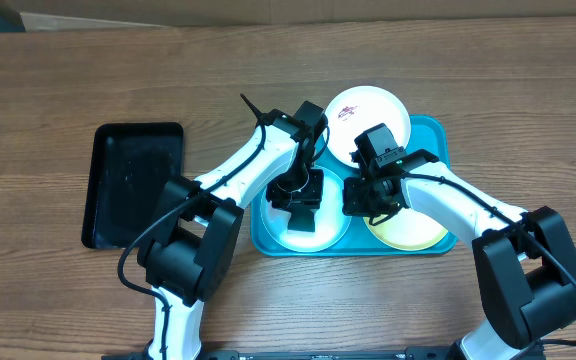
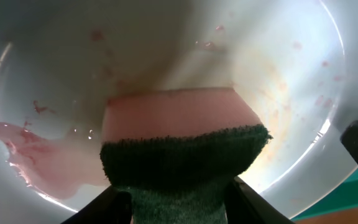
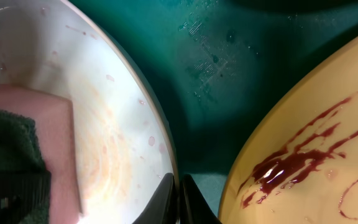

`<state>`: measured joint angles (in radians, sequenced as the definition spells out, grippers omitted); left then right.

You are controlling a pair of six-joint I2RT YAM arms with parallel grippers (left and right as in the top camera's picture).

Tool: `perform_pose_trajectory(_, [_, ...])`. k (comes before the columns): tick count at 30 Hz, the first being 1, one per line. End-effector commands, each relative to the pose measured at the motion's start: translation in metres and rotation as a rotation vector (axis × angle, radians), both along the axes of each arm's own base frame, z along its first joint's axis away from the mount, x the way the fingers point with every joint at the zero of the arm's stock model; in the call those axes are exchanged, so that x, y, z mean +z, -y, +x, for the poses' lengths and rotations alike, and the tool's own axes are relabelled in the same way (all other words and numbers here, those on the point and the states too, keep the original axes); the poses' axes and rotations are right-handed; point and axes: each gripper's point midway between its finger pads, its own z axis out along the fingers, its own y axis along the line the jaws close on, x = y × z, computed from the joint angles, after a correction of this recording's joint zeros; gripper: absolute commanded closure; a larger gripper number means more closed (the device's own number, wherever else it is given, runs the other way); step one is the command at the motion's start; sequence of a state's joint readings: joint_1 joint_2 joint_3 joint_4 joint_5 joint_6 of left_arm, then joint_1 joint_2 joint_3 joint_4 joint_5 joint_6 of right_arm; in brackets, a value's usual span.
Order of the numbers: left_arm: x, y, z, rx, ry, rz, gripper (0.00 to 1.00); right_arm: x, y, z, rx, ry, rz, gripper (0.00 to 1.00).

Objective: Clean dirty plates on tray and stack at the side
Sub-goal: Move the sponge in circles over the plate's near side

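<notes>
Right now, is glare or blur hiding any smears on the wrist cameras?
Left wrist: glare washes out the right rim of the pale plate, and the sponge is soft, too close. Right wrist: the red smear on the yellow plate is clear; the tray lies in shadow. Overhead: even, sharp.

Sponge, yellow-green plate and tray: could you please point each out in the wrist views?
sponge (image 2: 179, 118), left wrist view, on its pink foam face.
yellow-green plate (image 3: 353, 68), right wrist view, bare surface near its rim.
tray (image 3: 229, 56), right wrist view, its scratched turquoise floor.
</notes>
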<state>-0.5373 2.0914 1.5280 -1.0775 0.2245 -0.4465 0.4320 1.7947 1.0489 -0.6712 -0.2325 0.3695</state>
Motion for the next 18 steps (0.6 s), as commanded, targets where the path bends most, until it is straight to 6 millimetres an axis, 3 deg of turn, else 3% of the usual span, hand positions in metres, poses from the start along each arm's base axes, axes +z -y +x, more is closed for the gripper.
perform_pose_trajectory(1, [-0.0068, -0.0056, -0.0013, 0.006, -0.005, 0.029, 0.59, 0.0014, -0.0032, 0.0034, 0.004, 0.009, 0.002, 0.96])
perform_pose_trajectory(4, [-0.0069, -0.0051, -0.0006, 0.006, -0.002, 0.027, 0.74, 0.0014, -0.0031, 0.0035, 0.004, 0.010, 0.001, 0.96])
perform_pose_trajectory(12, [-0.0083, -0.0022, 0.0046, 0.004, 0.022, 0.018, 0.85, 0.0014, -0.0031, 0.0035, 0.004, 0.010, 0.001, 0.96])
perform_pose_trajectory(13, [-0.0087, -0.0015, 0.0059, 0.005, 0.027, 0.014, 0.80, 0.0014, -0.0031, 0.0035, 0.004, 0.010, 0.001, 0.96])
perform_pose_trajectory(14, [-0.0087, -0.0013, 0.0062, 0.005, 0.028, 0.014, 0.65, 0.0015, -0.0032, 0.0035, 0.004, 0.010, 0.002, 0.96])
perform_pose_trajectory(15, [-0.0086, -0.0013, 0.0062, 0.004, 0.028, 0.014, 0.42, 0.0014, -0.0031, 0.0035, 0.004, 0.010, 0.001, 0.96])
perform_pose_trajectory(16, [-0.0085, -0.0016, 0.0058, 0.004, 0.026, 0.014, 0.32, 0.0014, -0.0031, 0.0035, 0.004, 0.010, 0.001, 0.96])
perform_pose_trajectory(18, [-0.0082, -0.0036, 0.0048, 0.002, 0.020, 0.018, 0.30, 0.0014, -0.0031, 0.0035, 0.004, 0.010, 0.001, 0.96])
